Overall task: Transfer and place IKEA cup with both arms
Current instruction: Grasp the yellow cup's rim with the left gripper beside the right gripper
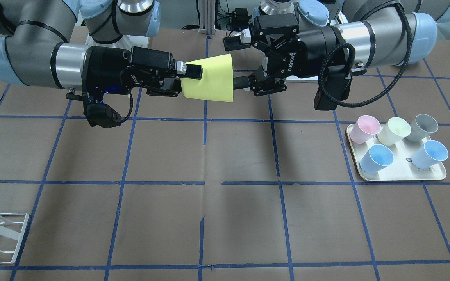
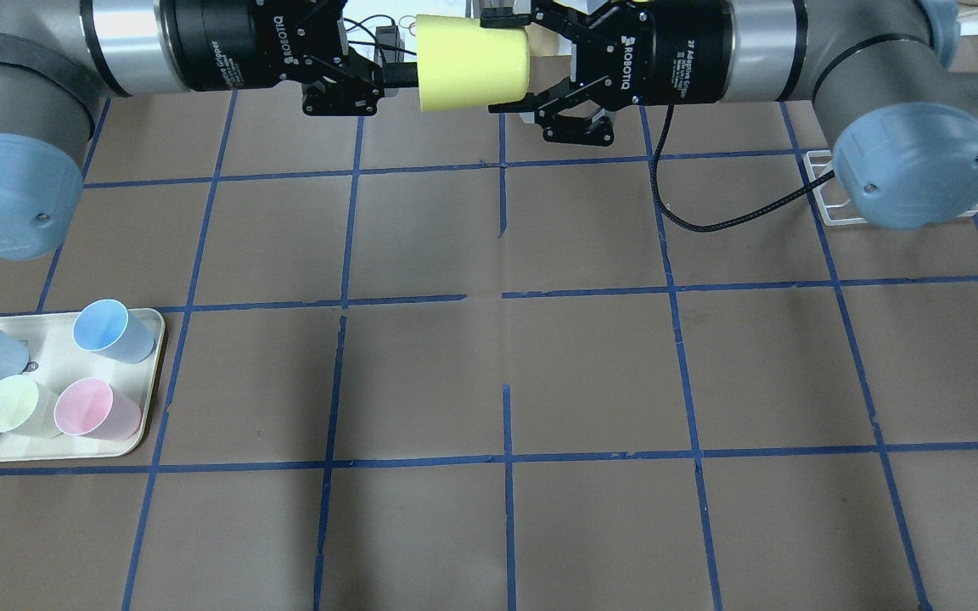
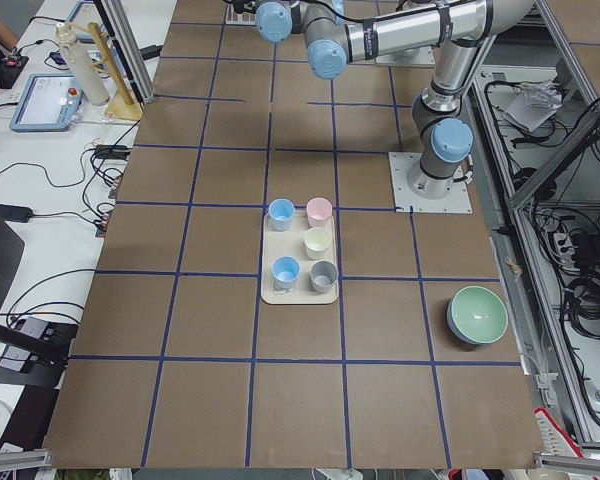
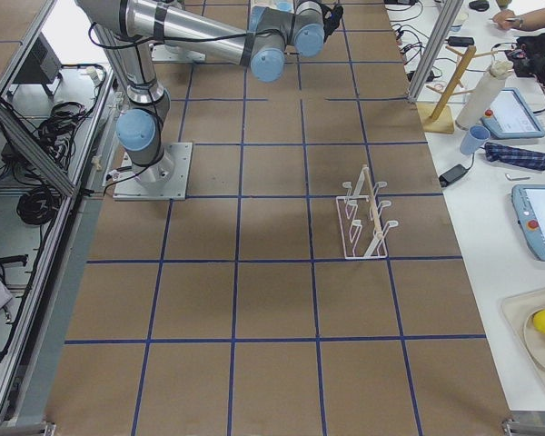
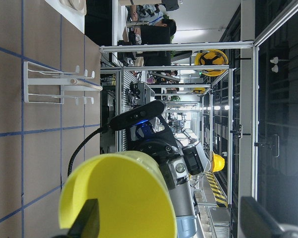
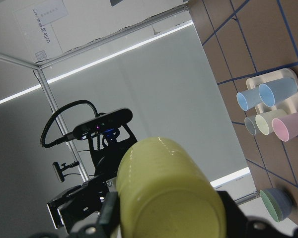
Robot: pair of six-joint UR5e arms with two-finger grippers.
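I have the lime-yellow cup lying on its side in the air above the table, roughly midway between its two ends, with a gripper at each end of it. The right gripper has its fingers closed across the narrow base end, one on each side. By my reading it alone carries the cup. The left gripper stands wide open at the mouth. On its wrist camera one finger sits in front of the opening and the other is well clear outside the rim, so it grips nothing.

I judge the cup to be very light, thin, smooth plastic. Because it tapers, a hard squeeze on the slope could slide it out of the fingers, and too much force would bow the wall. I'd hold it low on the body, near the stiffer base, with modest pressure. The tray of pastel cups and the white rack are well apart from it.
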